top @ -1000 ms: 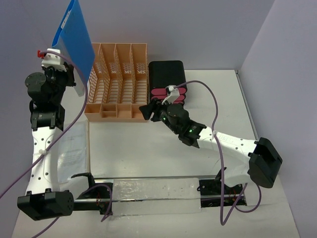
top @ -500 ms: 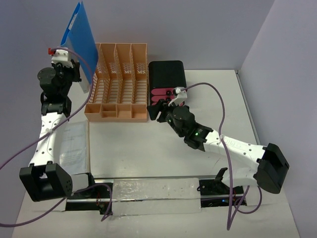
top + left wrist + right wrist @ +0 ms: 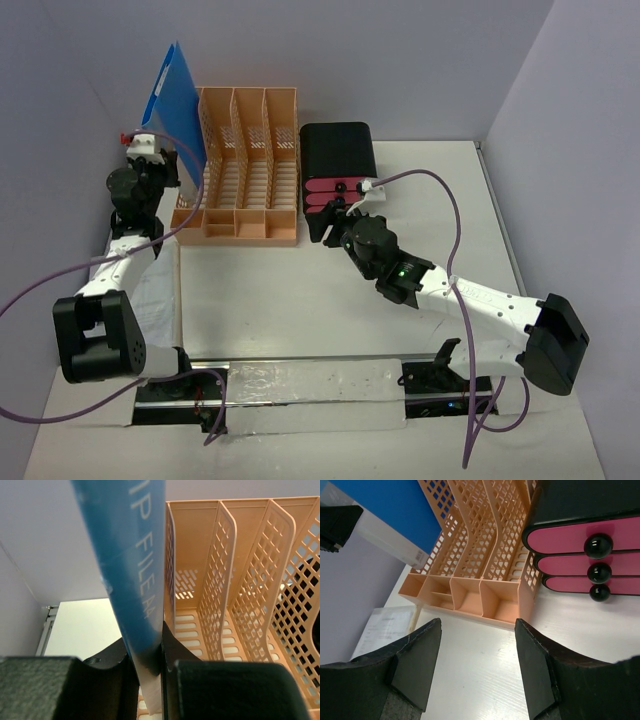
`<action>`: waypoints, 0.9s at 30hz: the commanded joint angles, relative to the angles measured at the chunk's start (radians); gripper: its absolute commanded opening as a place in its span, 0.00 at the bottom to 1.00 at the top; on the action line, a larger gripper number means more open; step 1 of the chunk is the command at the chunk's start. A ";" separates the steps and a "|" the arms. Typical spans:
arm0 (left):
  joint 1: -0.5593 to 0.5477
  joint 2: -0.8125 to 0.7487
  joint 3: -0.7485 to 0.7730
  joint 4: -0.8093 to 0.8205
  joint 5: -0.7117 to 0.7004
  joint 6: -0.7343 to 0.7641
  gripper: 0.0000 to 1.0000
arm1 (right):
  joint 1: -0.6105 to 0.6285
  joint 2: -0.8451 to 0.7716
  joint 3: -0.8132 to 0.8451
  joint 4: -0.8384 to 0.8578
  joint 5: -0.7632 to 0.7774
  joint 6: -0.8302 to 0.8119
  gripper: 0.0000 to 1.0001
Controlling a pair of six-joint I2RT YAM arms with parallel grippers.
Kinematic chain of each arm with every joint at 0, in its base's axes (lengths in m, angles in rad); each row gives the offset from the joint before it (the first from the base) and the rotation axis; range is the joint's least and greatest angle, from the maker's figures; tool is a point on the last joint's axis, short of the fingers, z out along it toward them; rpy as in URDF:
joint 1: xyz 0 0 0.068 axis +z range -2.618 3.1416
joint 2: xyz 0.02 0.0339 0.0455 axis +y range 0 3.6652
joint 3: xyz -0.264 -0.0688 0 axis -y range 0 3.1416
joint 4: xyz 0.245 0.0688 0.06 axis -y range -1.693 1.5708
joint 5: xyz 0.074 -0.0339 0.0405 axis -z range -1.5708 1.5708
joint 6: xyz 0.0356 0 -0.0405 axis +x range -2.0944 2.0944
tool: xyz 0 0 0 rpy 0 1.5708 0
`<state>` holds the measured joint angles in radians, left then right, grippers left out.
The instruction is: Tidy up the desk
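My left gripper (image 3: 152,168) (image 3: 150,662) is shut on the bottom edge of a blue file folder (image 3: 177,95) (image 3: 132,555). The folder stands upright against the left side of the peach lattice rack (image 3: 240,165) (image 3: 225,580). My right gripper (image 3: 333,222) (image 3: 477,650) is open and empty, high over the white desk (image 3: 300,300) (image 3: 480,680). It sits just in front of the rack's small front compartments (image 3: 470,597) and the black box with pink drawers (image 3: 338,150) (image 3: 580,540).
A printed paper sheet (image 3: 150,290) (image 3: 382,627) lies flat on the desk's left side, under the left arm. The grey back wall stands right behind the rack and box. A metal rail with a plastic-wrapped strip (image 3: 310,385) runs along the near edge.
My left arm has carried the blue folder down and to the right, up to the rack's left side. The right gripper has slid right, toward the pink drawers, and opened a little wider.
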<state>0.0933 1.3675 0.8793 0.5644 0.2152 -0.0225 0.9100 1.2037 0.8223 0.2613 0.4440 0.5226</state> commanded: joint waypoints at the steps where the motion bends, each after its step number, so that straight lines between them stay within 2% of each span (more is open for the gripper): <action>1: -0.004 -0.010 -0.035 0.302 0.000 0.010 0.00 | 0.000 -0.029 -0.005 0.012 0.041 -0.019 0.68; 13: -0.004 0.098 -0.077 0.361 -0.025 0.001 0.00 | 0.000 -0.030 -0.020 0.010 0.044 -0.004 0.68; 17: -0.003 0.109 -0.136 0.410 -0.019 -0.005 0.00 | 0.001 -0.052 -0.034 0.004 0.046 -0.001 0.68; 20: -0.003 0.091 -0.135 0.353 -0.028 -0.019 0.02 | 0.000 -0.057 -0.039 -0.002 0.047 0.003 0.68; 21: -0.002 0.081 -0.134 0.324 -0.039 -0.023 0.07 | 0.000 -0.059 -0.039 -0.005 0.047 0.007 0.68; 22: 0.000 0.072 -0.136 0.302 -0.043 -0.027 0.19 | 0.000 -0.060 -0.041 -0.006 0.044 0.013 0.68; 24: 0.002 0.046 -0.144 0.267 -0.035 -0.031 0.48 | 0.000 -0.063 -0.048 -0.004 0.038 0.019 0.68; 26: 0.002 -0.002 -0.136 0.196 -0.027 -0.037 0.80 | 0.001 -0.068 -0.055 -0.001 0.032 0.025 0.68; 27: 0.002 -0.035 -0.126 0.123 -0.028 -0.042 0.84 | 0.001 -0.073 -0.059 -0.001 0.029 0.027 0.68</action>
<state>0.0936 1.4547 0.7255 0.7816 0.1826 -0.0470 0.9100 1.1745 0.7776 0.2434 0.4596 0.5354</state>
